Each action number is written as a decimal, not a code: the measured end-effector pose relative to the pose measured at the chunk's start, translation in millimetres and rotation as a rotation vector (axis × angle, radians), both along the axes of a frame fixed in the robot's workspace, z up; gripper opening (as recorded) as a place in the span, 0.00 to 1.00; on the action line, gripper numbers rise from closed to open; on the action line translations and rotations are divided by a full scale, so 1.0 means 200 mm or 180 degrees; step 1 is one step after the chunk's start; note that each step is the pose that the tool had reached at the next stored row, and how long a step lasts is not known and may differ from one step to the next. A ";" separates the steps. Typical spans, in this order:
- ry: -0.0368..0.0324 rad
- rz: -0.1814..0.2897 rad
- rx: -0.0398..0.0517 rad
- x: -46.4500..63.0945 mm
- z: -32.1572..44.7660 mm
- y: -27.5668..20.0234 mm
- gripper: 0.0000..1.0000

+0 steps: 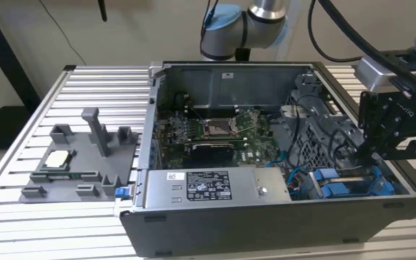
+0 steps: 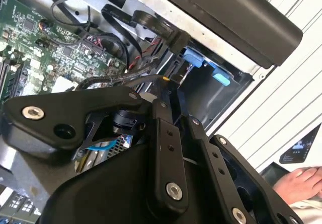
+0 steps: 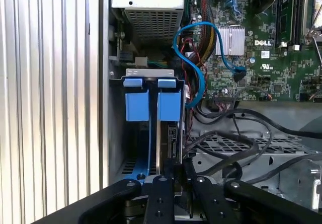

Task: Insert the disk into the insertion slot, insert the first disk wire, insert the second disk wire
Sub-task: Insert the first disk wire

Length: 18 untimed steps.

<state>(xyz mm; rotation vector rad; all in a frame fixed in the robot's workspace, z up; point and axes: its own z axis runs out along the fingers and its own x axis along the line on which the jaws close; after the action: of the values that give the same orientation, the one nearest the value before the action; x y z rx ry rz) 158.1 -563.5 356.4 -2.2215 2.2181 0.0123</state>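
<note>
The disk [image 3: 168, 108] is sitting in the insertion slot [image 3: 150, 73], so wire insertion is probably in hand. The end effector [image 3: 176, 172] is hovering over the disk's edge. It is nearly closed, most likely pinching something. Next calls for squaring a plug to the disk's port.

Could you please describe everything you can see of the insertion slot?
The insertion slot is a narrow dark grey metal bay with two bright blue plastic rails side by side, in the case's corner beside the power-supply box. Black cables run alongside it. The gripper hangs right over it; contact cannot be told.
</note>
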 end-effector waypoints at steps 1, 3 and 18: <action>0.0000 0.0000 0.0000 0.00 -0.009 -0.001 0.19; 0.0000 0.0000 0.0000 0.00 -0.027 -0.001 0.19; 0.0000 -0.0038 0.0000 0.02 -0.074 0.001 0.19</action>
<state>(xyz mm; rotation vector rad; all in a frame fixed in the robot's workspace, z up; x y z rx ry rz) 161.2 -563.3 341.6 -2.2083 2.2312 0.0123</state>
